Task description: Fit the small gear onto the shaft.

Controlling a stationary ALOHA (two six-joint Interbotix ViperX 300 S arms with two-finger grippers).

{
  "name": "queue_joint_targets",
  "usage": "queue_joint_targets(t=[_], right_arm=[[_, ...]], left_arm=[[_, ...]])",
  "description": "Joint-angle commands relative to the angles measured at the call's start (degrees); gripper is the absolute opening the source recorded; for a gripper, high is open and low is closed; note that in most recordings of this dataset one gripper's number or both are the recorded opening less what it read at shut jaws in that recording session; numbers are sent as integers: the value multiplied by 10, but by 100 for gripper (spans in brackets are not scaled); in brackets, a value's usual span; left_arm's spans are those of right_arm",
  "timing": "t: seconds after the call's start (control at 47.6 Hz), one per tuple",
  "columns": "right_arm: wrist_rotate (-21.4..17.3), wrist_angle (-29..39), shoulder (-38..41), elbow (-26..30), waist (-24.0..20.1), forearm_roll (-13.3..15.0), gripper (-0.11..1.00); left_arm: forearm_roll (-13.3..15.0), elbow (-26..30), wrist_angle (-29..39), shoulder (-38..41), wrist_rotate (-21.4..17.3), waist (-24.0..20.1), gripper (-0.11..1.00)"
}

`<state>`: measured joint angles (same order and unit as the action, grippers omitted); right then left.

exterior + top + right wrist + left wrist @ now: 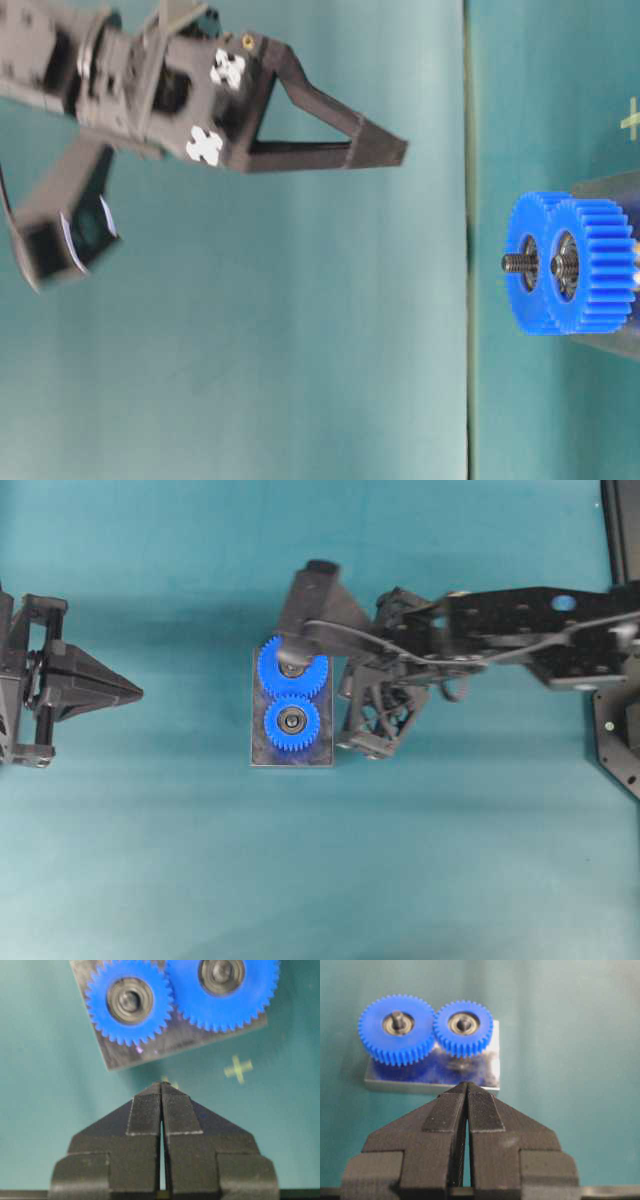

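Observation:
The small gear (291, 723) sits flat on the grey plate (320, 750), its teeth meshed with the larger blue gear (313, 680). The shaft (464, 1022) shows as a metal stub in the small gear's (463, 1027) hub. In the right wrist view the small gear (129, 1001) lies left of the larger gear (222, 985). My right gripper (292, 655) hangs raised over the plate, shut and holding nothing; its tips (161, 1084) point just past the plate's edge. My left gripper (138, 692) rests far left, shut and empty, facing the plate (432, 1079).
The plate lies on a teal table (180, 860). A yellow cross mark (238, 1068) is on the table near the plate. The right arm's dark frame (520, 630) stretches in from the right edge. The table-level view shows the right gripper (400, 150) well off the gears (570, 265).

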<state>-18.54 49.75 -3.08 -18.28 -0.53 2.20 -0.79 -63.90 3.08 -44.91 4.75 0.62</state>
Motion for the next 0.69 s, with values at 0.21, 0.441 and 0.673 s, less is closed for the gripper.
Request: queue_joint_targets(t=[0.21, 0.441, 0.673], right_arm=[[6, -46, -33, -54, 0, 1, 0], [9, -82, -44, -74, 0, 1, 0], [13, -121, -71, -108, 0, 2, 0]], left_arm=[[-2, 11, -33, -2, -12, 7, 0], [-2, 5, -45, -1, -9, 10, 0], [-2, 4, -80, -2, -3, 13, 0]])
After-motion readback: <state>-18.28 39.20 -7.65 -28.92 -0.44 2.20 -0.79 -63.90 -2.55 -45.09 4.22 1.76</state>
